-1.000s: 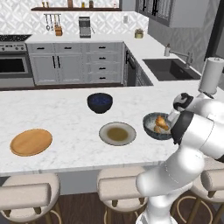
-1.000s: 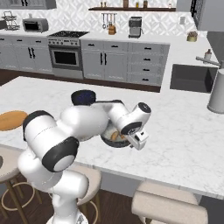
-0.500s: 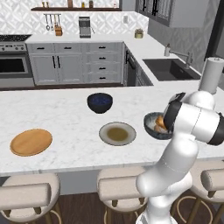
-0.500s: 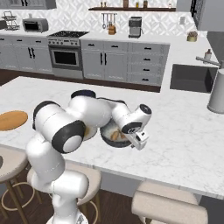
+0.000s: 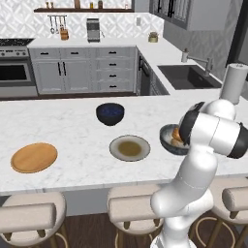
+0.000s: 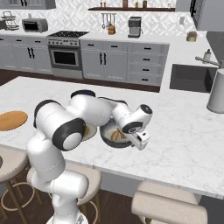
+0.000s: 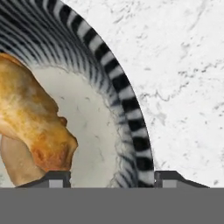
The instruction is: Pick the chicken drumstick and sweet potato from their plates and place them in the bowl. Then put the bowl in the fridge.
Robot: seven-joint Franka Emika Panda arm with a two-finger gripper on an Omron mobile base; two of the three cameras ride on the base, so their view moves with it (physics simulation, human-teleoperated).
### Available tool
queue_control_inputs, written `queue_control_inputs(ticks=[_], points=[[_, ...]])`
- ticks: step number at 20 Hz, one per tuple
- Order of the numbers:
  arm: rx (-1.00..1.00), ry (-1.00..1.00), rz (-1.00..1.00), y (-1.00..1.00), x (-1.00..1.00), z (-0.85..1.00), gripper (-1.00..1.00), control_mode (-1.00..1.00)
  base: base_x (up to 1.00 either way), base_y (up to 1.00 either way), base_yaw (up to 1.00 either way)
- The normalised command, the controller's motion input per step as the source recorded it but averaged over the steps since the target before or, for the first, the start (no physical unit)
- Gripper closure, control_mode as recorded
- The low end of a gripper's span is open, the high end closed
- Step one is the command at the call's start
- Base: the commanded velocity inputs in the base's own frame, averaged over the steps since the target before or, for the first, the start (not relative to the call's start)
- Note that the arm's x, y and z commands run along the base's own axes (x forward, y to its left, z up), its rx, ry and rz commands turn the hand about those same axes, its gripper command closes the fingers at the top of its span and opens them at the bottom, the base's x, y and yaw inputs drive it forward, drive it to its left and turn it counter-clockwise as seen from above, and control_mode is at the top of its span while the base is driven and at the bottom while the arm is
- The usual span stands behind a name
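The grey-blue bowl (image 5: 167, 139) (image 6: 106, 134) sits on the marble island. Its striped rim (image 7: 109, 78) runs between my fingertips. The golden-brown chicken drumstick (image 7: 35, 113) lies inside it, over the paler sweet potato (image 7: 13, 164). My gripper (image 7: 112, 178) (image 6: 138, 140) is down at the bowl's near edge, open, one finger inside the rim and one outside. The wooden plate (image 5: 34, 157) (image 6: 11, 120) and the grey-rimmed plate (image 5: 116, 145) stand bare to the left. The fridge is out of view.
A dark navy bowl (image 5: 110, 114) (image 6: 83, 93) stands behind the plates. A tall white cylinder (image 5: 235, 82) (image 6: 216, 94) is at the island's far right, beside the sink (image 5: 189, 77). Padded stools (image 5: 135, 208) line the near edge.
The arm's elbow has swung upward while the hand stayed at the bowl's rim. The fingers have drawn closer together around the rim.
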Motion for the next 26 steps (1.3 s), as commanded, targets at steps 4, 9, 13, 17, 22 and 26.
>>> queue_control_inputs(ticks=[4, 9, 13, 17, 22, 26], points=[[-0.02, 0.0, 0.0, 0.34, 0.02, -0.13, 1.0, -1.0, 0.0, 0.0, 0.0], [0.0, -0.04, 0.0, 0.14, -0.01, -0.06, 1.0, -1.0, 0.0, 0.0, 0.0], [-0.03, -0.1, 0.0, 0.03, -0.28, 0.3, 1.0, -1.0, 0.0, 0.0, 0.0], [-0.26, -0.01, -0.07, 0.23, -0.7, 0.85, 1.0, -1.0, 0.0, 0.0, 0.0], [-0.44, 0.0, -0.13, 0.51, -0.57, 0.83, 1.0, -1.0, 0.0, 0.0, 0.0], [-0.22, -0.19, -0.19, 0.36, -0.73, 0.35, 1.0, -1.0, 0.0, 0.0, 0.0]])
